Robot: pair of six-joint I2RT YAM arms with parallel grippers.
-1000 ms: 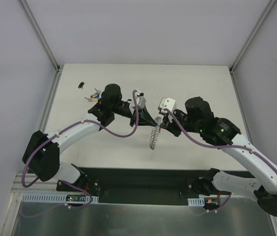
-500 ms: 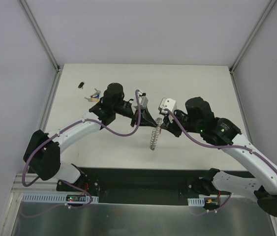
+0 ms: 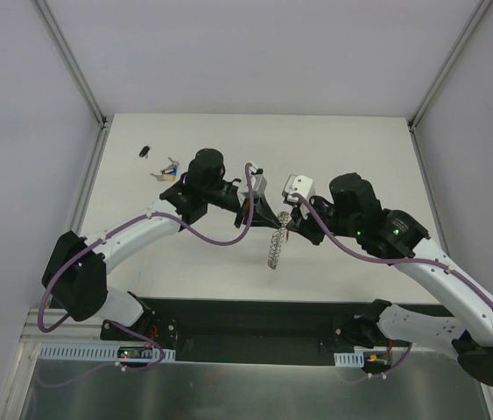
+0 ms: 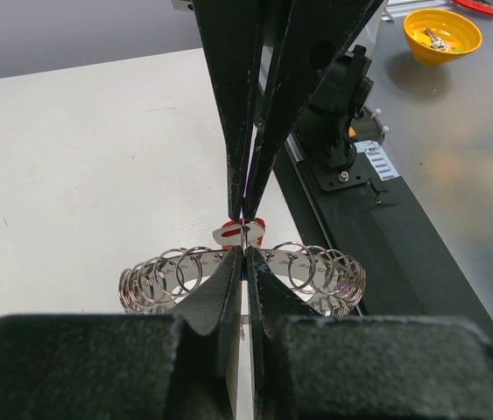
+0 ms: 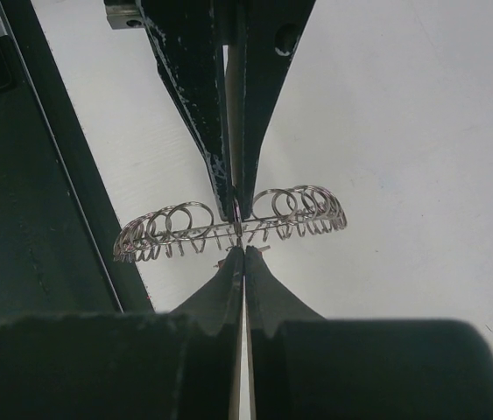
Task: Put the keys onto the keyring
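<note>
Grey wire keyring [image 5: 150, 241] stands on edge at the tip of my left claw [image 5: 239, 248], which is pressed together on its wire to steady the coil. My right claw [image 4: 244, 254] meets it tip to tip, pinching the red-tagged key [image 4: 241, 233], I judge for threading.

top: overhead, far | wrists: close, facing each other | shared: keyring [image 4: 163, 276]
</note>
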